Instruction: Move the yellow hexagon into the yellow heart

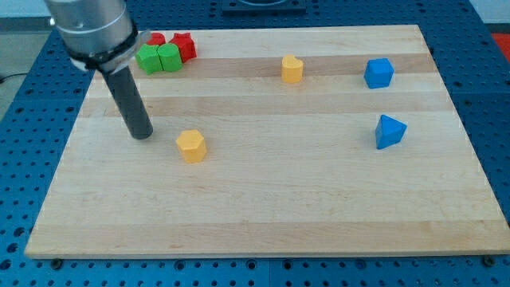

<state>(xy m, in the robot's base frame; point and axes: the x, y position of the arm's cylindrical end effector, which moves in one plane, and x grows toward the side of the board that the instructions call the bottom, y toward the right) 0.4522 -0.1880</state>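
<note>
The yellow hexagon [191, 146] lies on the wooden board left of the middle. The yellow heart [292, 69] lies toward the view's top, right of the middle, well apart from the hexagon. My tip [142, 135] rests on the board just to the left of the yellow hexagon and slightly above it, with a small gap between them.
Two green blocks [158, 58] and two red blocks [182, 45] are clustered at the top left, partly behind the arm. A blue cube [379, 72] sits at the top right, a blue triangle [390, 131] below it. The board's edge [263, 255] runs along the bottom.
</note>
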